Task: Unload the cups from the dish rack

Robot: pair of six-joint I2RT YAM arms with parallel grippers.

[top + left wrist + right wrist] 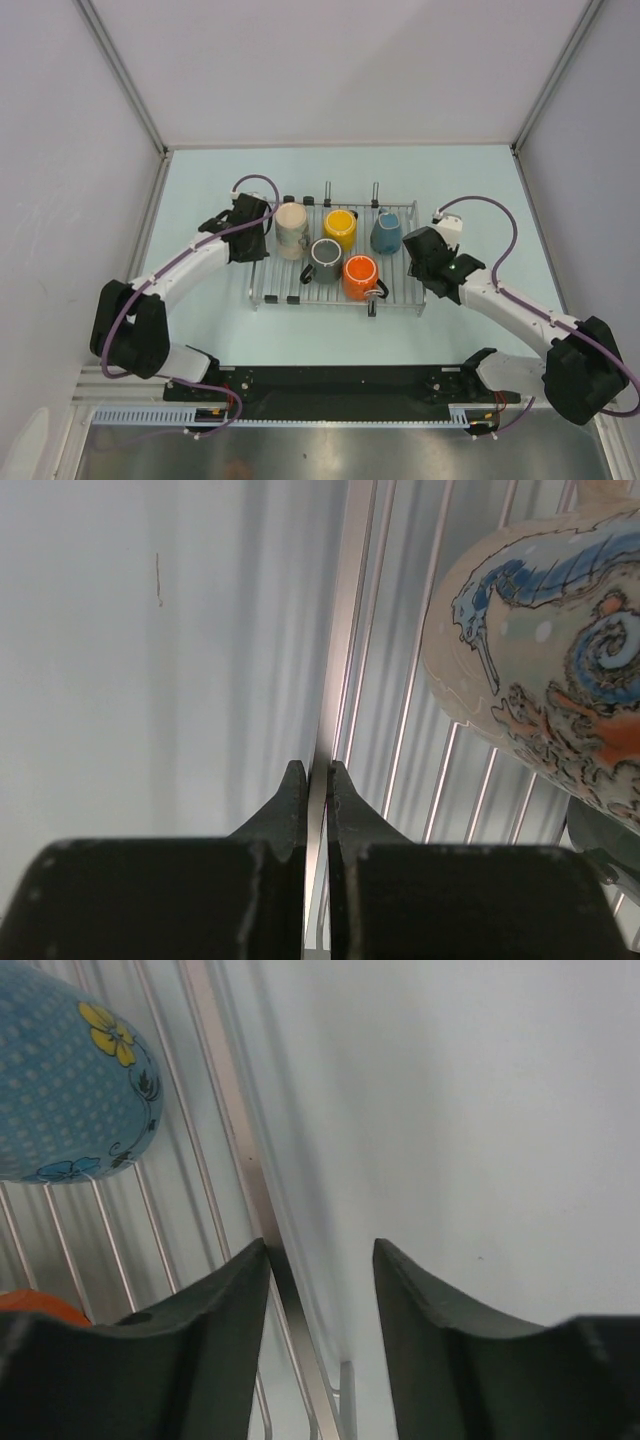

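Note:
The dish rack (335,302) lies mid-table and carries five cups: cream (290,229), yellow (340,228), light blue (385,235), dark grey (325,262) and orange (360,276). My left gripper (262,238) is at the rack's left edge. In the left wrist view, that gripper (317,770) is shut on the flat edge bar (340,630), and the cream cup (560,680) lies to its right. My right gripper (415,258) is at the rack's right edge. In the right wrist view, it (320,1250) stands open astride the edge rail (225,1090), which runs along the left finger (240,1300). The light blue cup (70,1070) is at the upper left.
Upright prongs (327,190) stand along the rack's far side. White enclosure walls close in the pale table (200,180) on the left, right and back. The arms' base rail (340,385) runs along the near edge.

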